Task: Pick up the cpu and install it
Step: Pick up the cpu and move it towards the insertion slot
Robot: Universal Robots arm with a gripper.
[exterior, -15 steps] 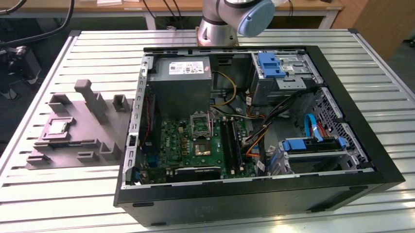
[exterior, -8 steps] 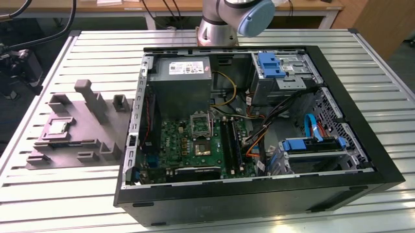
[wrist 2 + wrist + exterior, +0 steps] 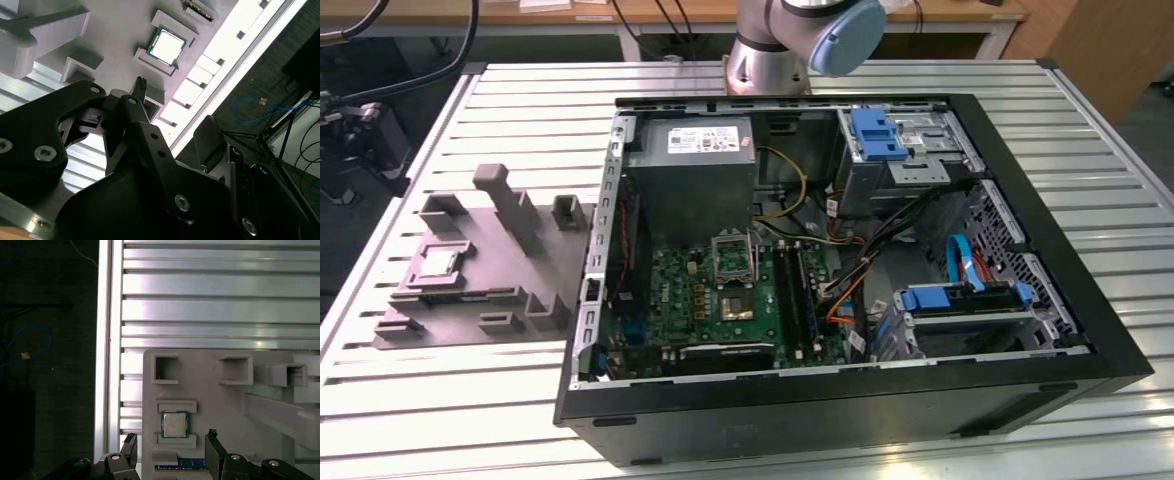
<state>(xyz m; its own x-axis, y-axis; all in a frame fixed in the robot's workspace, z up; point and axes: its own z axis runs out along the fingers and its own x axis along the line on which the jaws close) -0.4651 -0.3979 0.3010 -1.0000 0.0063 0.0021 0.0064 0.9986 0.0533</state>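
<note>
The cpu [image 3: 174, 424] is a small silvery square with a thin dark rim. It lies flat in a low holder on the grey moulded tray [image 3: 215, 405], and shows again in the second wrist view [image 3: 166, 46] and at the exterior view's left [image 3: 438, 263]. My gripper [image 3: 171, 449] hangs above the tray, open, with nothing between its black fingers [image 3: 212, 442]. In the first wrist view the cpu sits just beyond the gap between them, apart from both. One thin fingertip [image 3: 141, 82] points toward the cpu in the second wrist view.
An open computer case [image 3: 1014, 200] lies on the slatted aluminium table [image 3: 520, 90], to the exterior view's right of the tray. Its motherboard carries a metal-framed socket [image 3: 734, 256], with cables and blue drive brackets around it. Raised blocks [image 3: 507, 200] stand on the tray. The table edge [image 3: 102, 365] runs close by.
</note>
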